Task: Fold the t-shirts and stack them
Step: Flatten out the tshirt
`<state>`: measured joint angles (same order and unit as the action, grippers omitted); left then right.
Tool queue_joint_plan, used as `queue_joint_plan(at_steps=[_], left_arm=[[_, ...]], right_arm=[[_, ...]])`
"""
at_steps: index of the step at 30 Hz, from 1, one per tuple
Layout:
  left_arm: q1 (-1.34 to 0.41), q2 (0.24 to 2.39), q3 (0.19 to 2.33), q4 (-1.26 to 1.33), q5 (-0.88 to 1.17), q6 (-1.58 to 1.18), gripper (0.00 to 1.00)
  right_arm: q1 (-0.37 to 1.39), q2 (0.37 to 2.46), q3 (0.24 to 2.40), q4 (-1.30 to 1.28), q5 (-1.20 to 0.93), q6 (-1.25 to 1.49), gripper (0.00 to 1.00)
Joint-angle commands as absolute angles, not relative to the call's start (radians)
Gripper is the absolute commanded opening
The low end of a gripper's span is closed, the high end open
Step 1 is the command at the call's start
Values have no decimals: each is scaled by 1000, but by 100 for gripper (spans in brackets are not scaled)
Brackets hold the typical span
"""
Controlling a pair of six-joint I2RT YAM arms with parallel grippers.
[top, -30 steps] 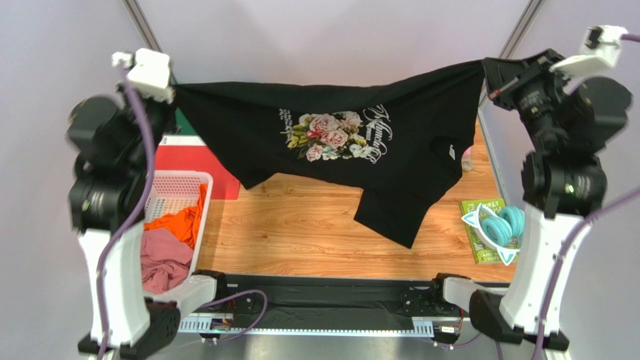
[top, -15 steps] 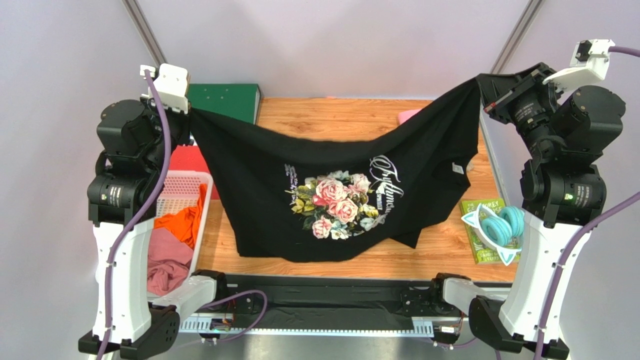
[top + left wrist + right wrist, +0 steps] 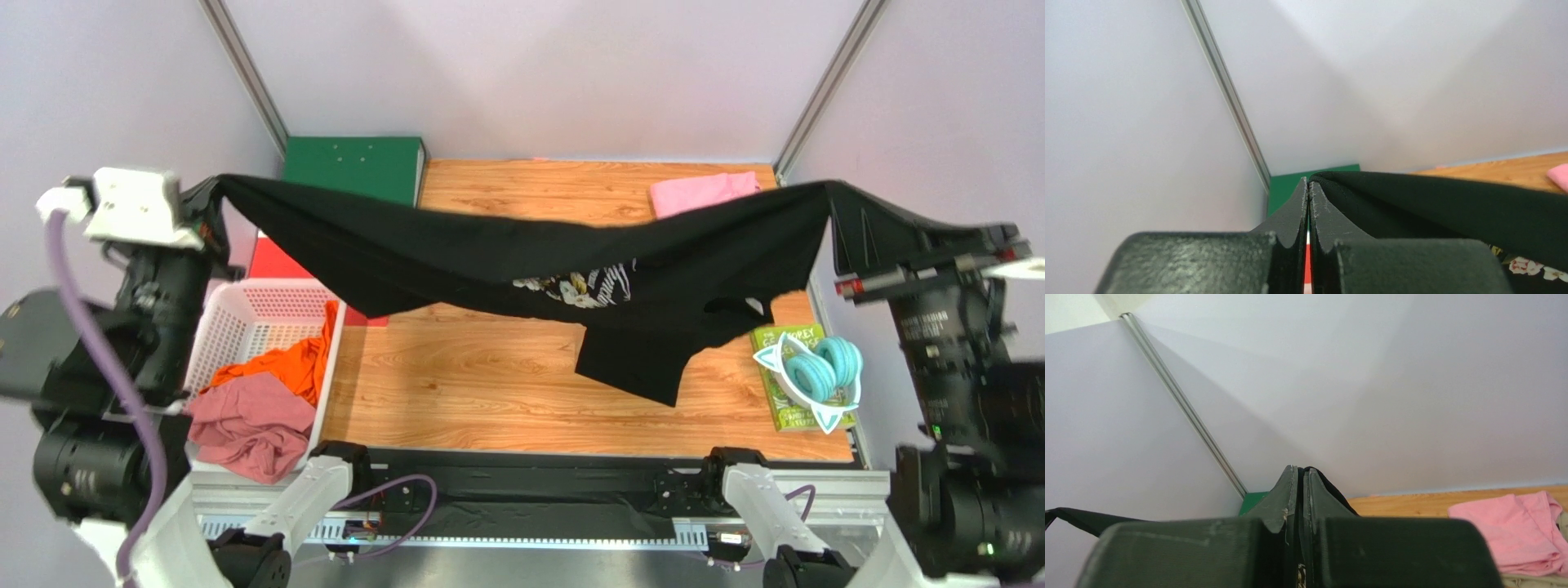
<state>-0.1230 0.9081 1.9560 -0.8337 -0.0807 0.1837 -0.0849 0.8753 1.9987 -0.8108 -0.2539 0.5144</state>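
Observation:
The black t-shirt hangs stretched in the air across the table, seen almost edge-on, with only a strip of its rose print showing. My left gripper is shut on its left corner and my right gripper is shut on its right corner. In the left wrist view the black cloth runs off from the shut left gripper. In the right wrist view black cloth sticks out between the shut tips of the right gripper. A pink t-shirt lies at the table's back right. Orange and dusty-rose t-shirts sit in the basket.
A white basket stands at the left table edge. A green binder lies at the back left, a red binder in front of it. A pair of teal and white cat-ear headphones rests on a green book at the right edge.
Both arms have swung up and toward the near edge. The black shirt went from hanging with its print facing the camera to being stretched nearly level. Both grips held.

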Motion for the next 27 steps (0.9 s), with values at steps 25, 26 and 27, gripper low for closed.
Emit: queue_joint_plan(at_steps=[25,26,27], left_arm=[[-160,1544,1546,-678,-135,224,0],[-160,1580,1561,-673,-149,216,0],[-158,1616,1615,-669,-176,209,0]], right_arm=[[-57,1633,1934,-672,-167,451,0],[-57,1697,1943,-672,-173,453,0],[-57,1730,1956,-670,-179,456,0]])
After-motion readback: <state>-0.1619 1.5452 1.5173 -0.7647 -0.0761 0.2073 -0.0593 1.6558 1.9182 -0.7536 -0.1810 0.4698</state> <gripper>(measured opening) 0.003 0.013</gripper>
